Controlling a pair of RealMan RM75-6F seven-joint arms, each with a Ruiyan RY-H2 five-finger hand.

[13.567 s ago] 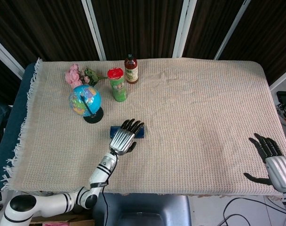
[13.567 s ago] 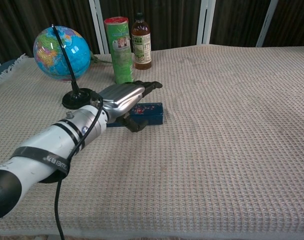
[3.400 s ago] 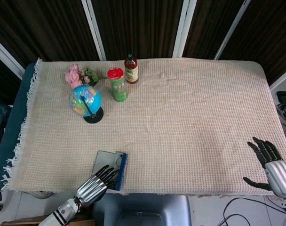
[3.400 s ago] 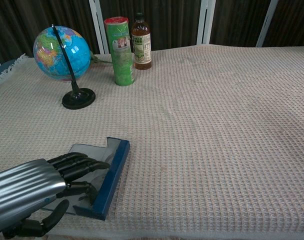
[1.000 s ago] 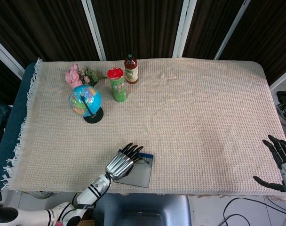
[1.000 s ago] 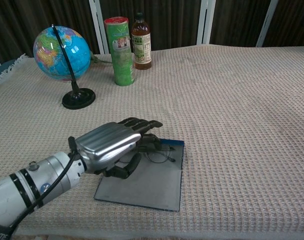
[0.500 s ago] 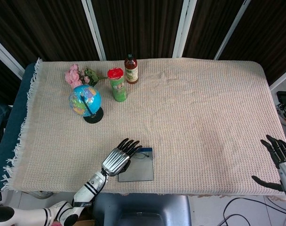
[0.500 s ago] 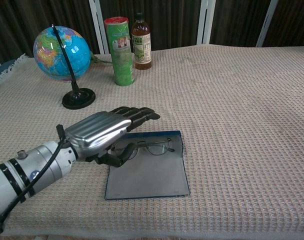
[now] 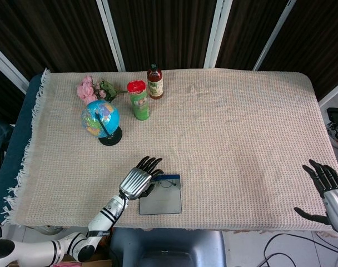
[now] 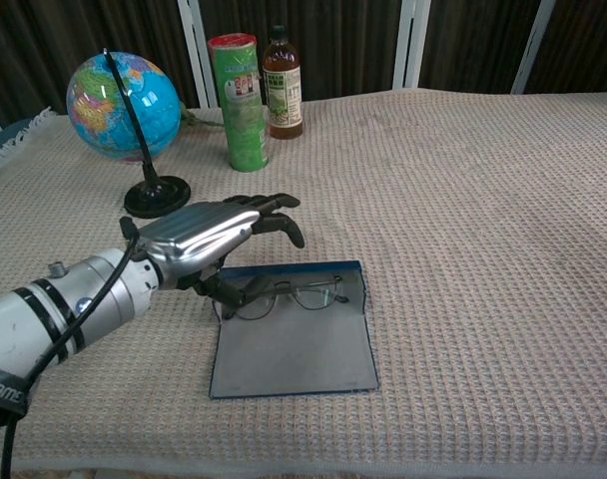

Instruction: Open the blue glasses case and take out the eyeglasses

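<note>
Now the blue case (image 10: 294,344) lies open flat near the desk's (image 9: 241,139) 6 o'clock edge, eyeglasses (image 10: 284,295) inside. Thin wire frame, light, prob fragile: pinch the bridge. Left hand (image 10: 209,239) hovers over them, empty, fingers loosely spread; right hand (image 9: 327,186) open, idle.

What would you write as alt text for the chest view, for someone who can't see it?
The left robot hand hovers over the left end of wire-framed eyeglasses lying in an opened blue glasses case, flat on a beige woven tablecloth. Behind stand a globe, a green canister and a brown bottle.
</note>
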